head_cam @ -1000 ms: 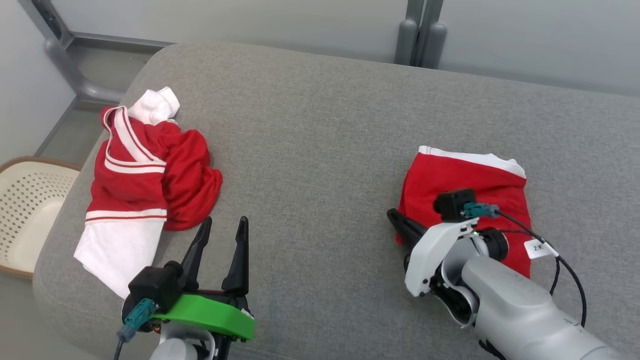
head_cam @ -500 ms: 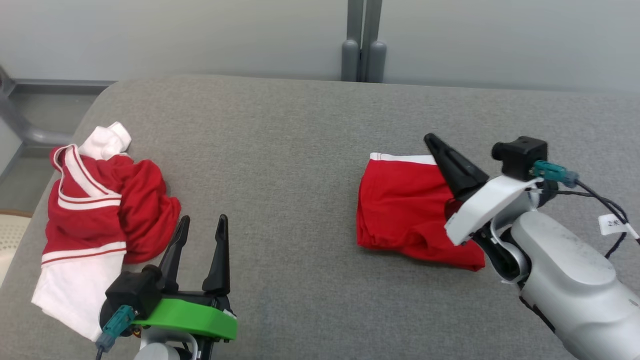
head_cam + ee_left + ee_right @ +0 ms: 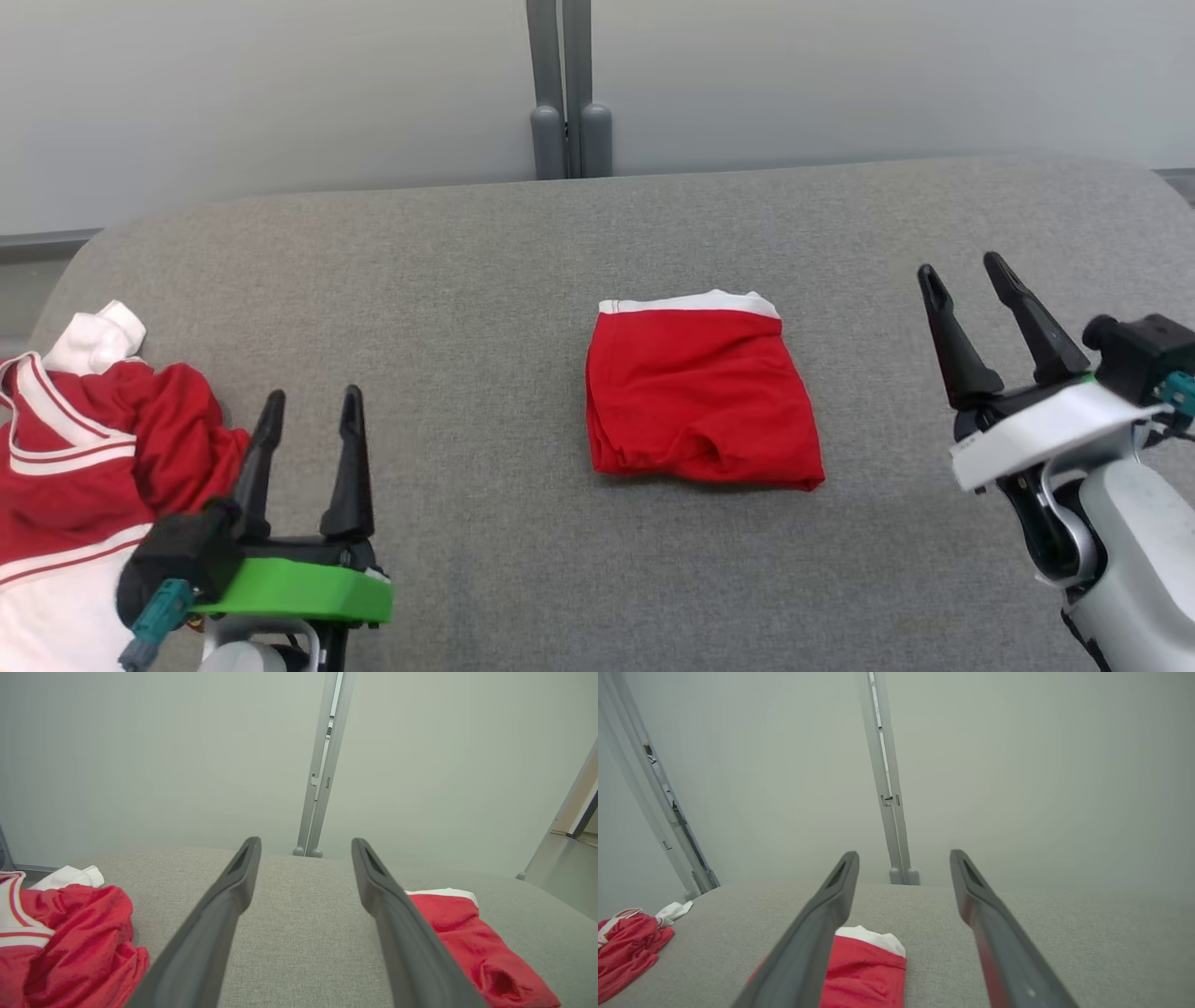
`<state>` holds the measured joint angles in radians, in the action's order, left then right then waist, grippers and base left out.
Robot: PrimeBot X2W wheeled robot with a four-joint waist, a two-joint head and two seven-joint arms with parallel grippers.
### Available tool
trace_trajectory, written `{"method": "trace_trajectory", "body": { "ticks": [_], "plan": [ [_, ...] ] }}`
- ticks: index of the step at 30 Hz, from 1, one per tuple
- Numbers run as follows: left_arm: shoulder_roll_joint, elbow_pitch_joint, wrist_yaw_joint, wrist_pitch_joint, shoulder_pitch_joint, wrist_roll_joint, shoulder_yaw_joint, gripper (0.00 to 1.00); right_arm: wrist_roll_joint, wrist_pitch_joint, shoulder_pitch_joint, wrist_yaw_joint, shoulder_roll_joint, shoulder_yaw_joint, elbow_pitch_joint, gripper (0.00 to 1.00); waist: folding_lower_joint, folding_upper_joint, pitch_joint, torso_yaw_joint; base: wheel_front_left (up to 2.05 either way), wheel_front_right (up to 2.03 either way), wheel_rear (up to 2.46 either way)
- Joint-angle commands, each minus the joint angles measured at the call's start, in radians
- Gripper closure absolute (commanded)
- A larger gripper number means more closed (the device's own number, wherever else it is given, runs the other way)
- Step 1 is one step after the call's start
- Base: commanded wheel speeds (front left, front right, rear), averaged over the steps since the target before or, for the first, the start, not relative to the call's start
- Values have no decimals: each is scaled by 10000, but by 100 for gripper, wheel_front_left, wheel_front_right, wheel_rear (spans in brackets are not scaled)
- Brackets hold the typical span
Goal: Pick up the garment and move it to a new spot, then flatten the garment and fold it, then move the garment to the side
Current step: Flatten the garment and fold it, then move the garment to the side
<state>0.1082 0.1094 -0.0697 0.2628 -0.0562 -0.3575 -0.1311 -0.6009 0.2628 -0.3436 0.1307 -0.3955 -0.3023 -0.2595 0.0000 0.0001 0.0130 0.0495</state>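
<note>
The small red cloth garment with a white band [image 3: 700,392] lies folded into a neat, almost square pack in the middle of the wide grey cloth cushion [image 3: 485,280]. Its white band runs left to right along the far edge, and the thick, puffy fold is on the near edge. The right gripper [image 3: 958,266], white with two long dark fingers, is held above the cushion on the right side. Its fingers are spread wide, with nothing between them. The folded garment is to the left of this gripper and a little nearer to the robot, close but not touching. The left gripper [image 3: 313,397], with a green base, sits low on the left side. Its fingers are spread wide too and hold nothing. The folded garment is to its right, with a lot more bare cushion in between, so the right gripper is the nearer one. It looks like the folding is done. The last job would be to put the garment off to the side, if this spot is not the side already. For that, the right gripper would need to swing left and come down on the right edge of the pack. A crumpled red and white cloth heap [image 3: 84,439] lies at the left edge of the cushion, just beside the left gripper, so a pick there would suit that arm.
</note>
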Motion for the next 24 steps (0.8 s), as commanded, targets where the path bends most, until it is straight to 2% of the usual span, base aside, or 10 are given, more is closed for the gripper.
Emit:
{"method": "trace_trajectory", "body": {
  "ticks": [1, 8, 17, 24],
  "plan": [
    [9, -121, 103, 27, 187, 110, 192, 0, 188, 24, 388, 2, 53, 294, 107, 0, 0, -1, -96, -138, 0, 0, 0],
    [-111, -474, 87, 17, 565, 510, 709, 0, 1038, 24, 1974, 2, 675, 1478, 598, 0, 0, -1, -160, -330, 0, 0, 0],
    [-197, -180, -72, 17, 708, 1049, 761, 0, 2049, 25, 2563, 2, 1055, 1781, 667, 0, 0, -1, -137, -518, 0, 0, 0],
    [-319, 46, -179, 17, 545, 1172, 786, 0, 2233, 25, 2350, 1, 1133, 1722, 464, 0, 0, -1, -94, -559, 0, 0, 0]
  ]
}}
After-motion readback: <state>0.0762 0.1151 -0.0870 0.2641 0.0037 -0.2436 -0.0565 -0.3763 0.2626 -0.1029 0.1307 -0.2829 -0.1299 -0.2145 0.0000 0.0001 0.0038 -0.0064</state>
